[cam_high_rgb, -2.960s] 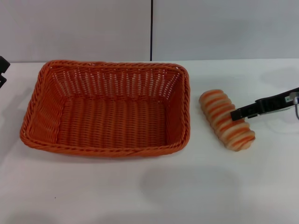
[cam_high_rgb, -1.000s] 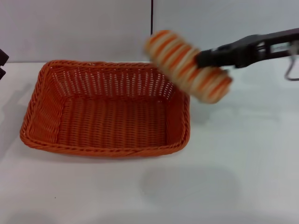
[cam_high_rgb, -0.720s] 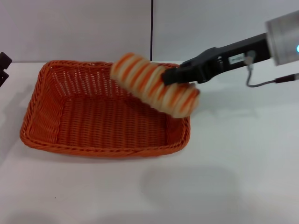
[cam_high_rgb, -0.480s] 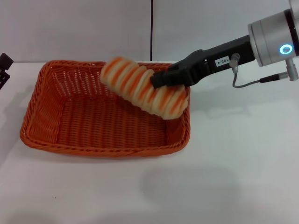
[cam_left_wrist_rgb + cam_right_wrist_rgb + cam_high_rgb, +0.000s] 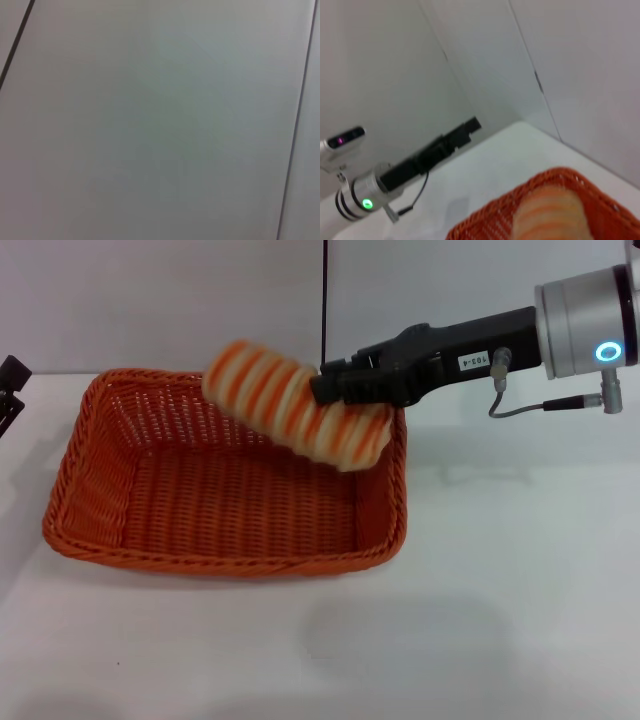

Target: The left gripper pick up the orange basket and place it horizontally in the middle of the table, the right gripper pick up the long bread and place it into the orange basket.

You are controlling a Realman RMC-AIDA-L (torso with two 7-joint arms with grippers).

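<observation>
White worktop (image 5: 480,620): right gripper (image 5: 335,390), fingers clamped on bread (image 5: 290,415), holds it tilted above basket (image 5: 225,475)'s far right corner (arm label unreadable). Left gripper (image 5: 8,385) parked at left edge, fingers open.

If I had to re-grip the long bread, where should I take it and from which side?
Take the long bread across its short width near the middle, coming from the robot's right, much as the right gripper holds it now over the orange basket. It is oblong and ribbed, so fingers probably seat best between the ridges.
</observation>
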